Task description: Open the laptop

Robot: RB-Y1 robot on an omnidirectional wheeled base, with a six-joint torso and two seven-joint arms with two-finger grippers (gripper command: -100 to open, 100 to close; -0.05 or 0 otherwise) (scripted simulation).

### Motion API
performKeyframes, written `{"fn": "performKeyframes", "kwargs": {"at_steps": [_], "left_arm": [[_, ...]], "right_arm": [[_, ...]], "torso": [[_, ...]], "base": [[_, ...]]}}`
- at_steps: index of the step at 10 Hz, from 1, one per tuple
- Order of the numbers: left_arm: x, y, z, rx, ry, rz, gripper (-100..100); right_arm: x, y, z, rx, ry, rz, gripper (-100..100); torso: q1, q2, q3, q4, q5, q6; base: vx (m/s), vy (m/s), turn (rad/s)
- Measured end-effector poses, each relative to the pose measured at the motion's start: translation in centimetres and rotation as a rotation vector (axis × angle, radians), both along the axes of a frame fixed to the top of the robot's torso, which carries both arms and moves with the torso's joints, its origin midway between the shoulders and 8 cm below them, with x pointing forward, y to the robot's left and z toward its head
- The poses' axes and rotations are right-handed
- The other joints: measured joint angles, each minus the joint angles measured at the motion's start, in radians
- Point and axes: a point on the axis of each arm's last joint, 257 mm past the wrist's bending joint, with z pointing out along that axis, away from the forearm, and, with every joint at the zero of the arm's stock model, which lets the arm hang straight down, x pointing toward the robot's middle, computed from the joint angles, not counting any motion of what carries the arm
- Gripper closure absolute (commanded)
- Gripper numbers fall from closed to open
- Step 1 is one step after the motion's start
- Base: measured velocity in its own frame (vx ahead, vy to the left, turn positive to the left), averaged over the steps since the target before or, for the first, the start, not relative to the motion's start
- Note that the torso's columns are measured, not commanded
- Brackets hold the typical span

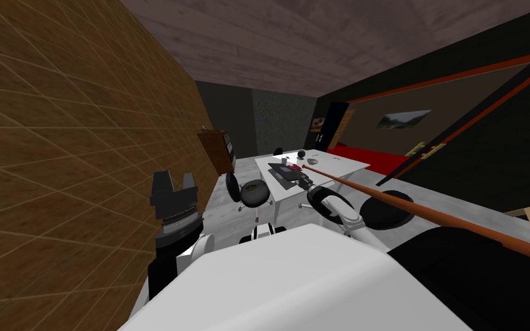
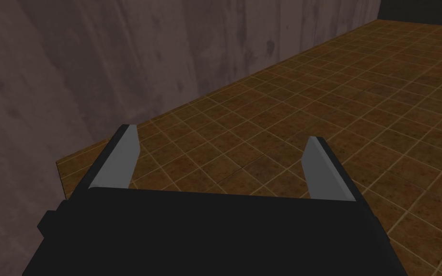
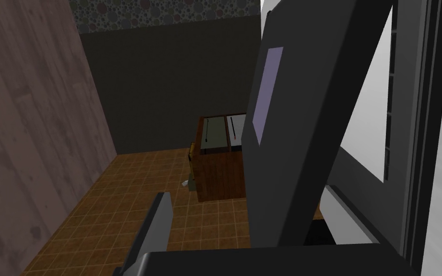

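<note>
Head view gives a white surface (image 1: 338, 164) in the middle of the room. A black chair (image 1: 254, 193) stands at the side of the surface that is nearest to me. A brown cabinet (image 1: 218, 150) stands beyond the left end of the surface, against the brown tiled wall (image 1: 57, 143). The dark laptop (image 1: 285, 171) lies on the surface, near its left end. Right wrist view shows its lid (image 3: 287, 143) lifted partly from the base, with a pale violet patch on the outer face. The right tool (image 1: 306, 183) is over the surface, just at the laptop. It is released, and one finger (image 3: 155, 225) stands apart from the lid. The left tool (image 1: 174, 179) is well apart from the surface, raised beside the tiled wall. It is released too, with its fingers wide apart.
</note>
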Motion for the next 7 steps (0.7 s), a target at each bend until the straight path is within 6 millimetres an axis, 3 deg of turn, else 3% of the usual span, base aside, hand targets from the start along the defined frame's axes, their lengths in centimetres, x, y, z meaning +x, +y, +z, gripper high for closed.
{"fn": "performKeyframes", "kwargs": {"at_steps": [1, 2, 7], "left_arm": [[0.00, 0.00, 0.00, 0.000, 0.000, 0.000, 0], [0.00, 0.00, 0.00, 0.000, 0.000, 0.000, 0], [0.00, 0.00, 0.00, 0.000, 0.000, 0.000, 0]], "right_arm": [[0.06, -0.59, 0.66, 0.003, -0.001, 0.005, -100], [0.05, -0.66, 0.67, 0.005, 0.001, 0.005, 0], [-0.05, -0.62, 0.29, 0.007, 0.008, 0.006, 0]], "torso": [[-0.001, 0.000, 0.000, 0.000, 0.000, 0.000], [-0.004, 0.000, 0.000, -0.001, -0.002, 0.000], [-0.002, -0.002, -0.001, -0.002, -0.002, 0.000]], "base": [[0.007, 0.038, -0.011], [0.001, 0.010, 0.005], [0.000, 0.001, 0.000]]}}
